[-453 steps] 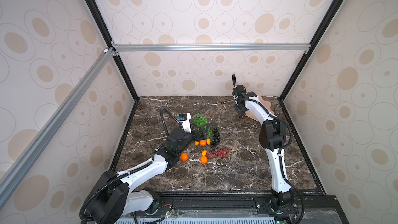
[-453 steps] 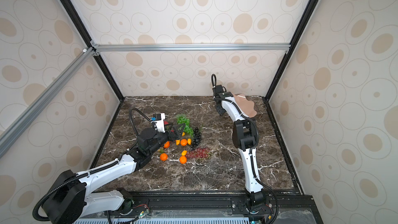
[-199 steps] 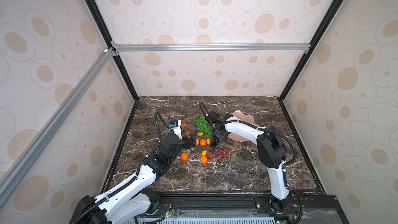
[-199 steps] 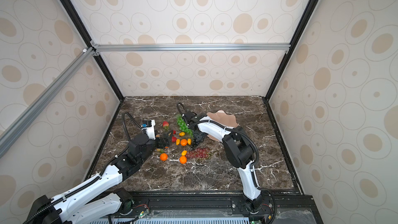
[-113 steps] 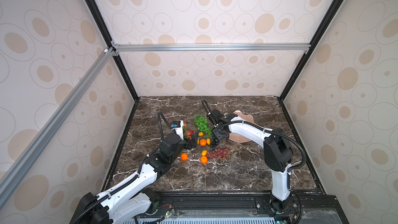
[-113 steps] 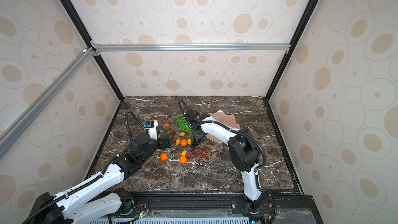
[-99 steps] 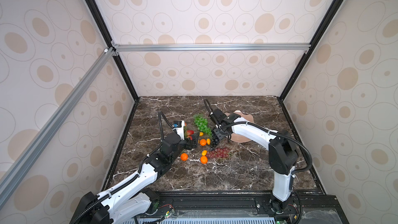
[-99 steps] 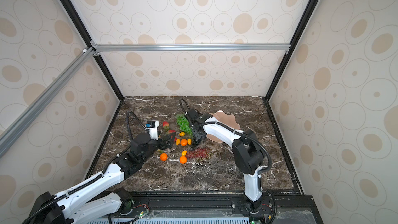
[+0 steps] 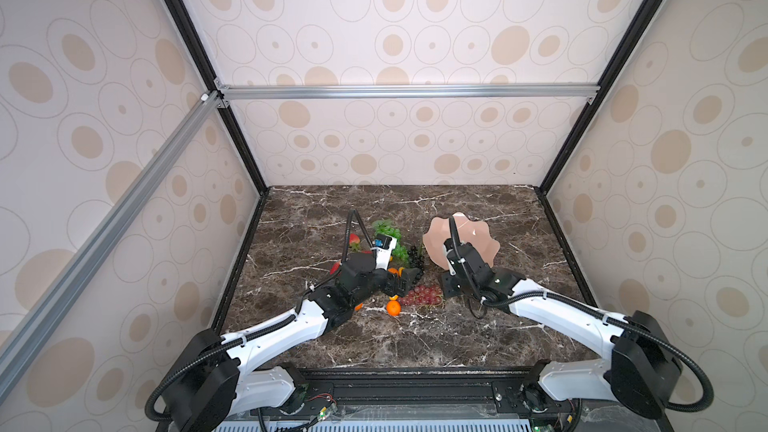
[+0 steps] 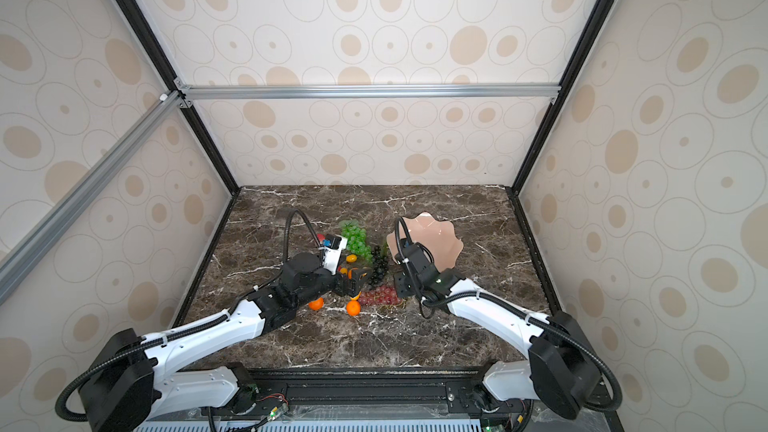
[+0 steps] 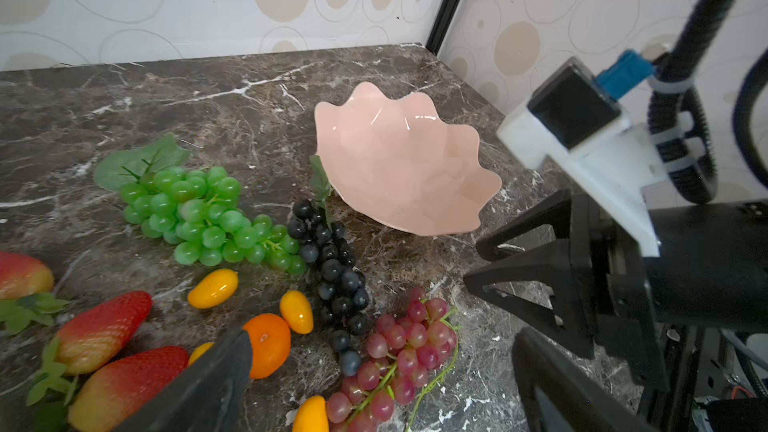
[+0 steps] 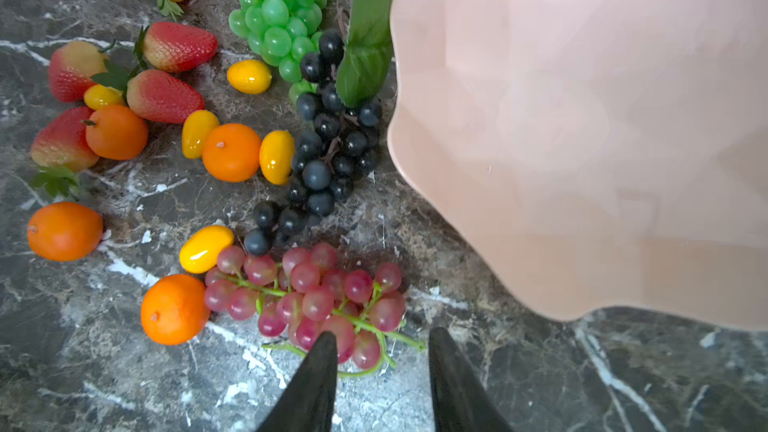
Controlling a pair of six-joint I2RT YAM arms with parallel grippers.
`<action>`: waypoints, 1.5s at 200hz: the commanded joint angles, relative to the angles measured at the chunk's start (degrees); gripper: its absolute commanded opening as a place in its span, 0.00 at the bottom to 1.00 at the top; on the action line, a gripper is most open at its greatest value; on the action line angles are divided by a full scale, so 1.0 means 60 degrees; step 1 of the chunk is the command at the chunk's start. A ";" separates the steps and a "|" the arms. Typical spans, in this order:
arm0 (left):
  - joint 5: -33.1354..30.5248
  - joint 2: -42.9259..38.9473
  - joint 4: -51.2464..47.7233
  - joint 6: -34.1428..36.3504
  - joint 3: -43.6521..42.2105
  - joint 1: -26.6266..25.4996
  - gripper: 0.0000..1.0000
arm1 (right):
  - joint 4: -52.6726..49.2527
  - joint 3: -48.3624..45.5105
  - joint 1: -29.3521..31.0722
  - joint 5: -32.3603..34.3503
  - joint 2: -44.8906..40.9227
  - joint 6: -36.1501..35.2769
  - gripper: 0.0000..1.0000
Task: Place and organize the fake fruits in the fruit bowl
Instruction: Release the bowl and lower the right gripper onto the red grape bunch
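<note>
Arms both reach low and forward over the desk (image 9: 395,342) toward its middle. Left end effector (image 10: 356,277) hovers above the fake fruits (image 12: 232,151), jaws spread wide and empty, black grapes (image 10: 378,268) at its 2 o'clock. Right end effector (image 12: 382,336) points downward, jaws narrowly parted, gripping nothing, tips just over the red grapes (image 12: 307,292) at its 9 o'clock. Fruit bowl (image 10: 444,234) sits at its 1 o'clock, empty, just beside the black grapes.

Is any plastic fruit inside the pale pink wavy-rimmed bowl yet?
No, the pale pink wavy-rimmed bowl shows a completely bare interior in the right wrist view.
</note>
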 commanded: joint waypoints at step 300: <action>0.0861 0.1995 0.1413 -0.0211 0.0946 -0.1078 0.98 | 0.2928 -0.1602 -0.2869 -0.6170 0.1837 -0.1259 0.50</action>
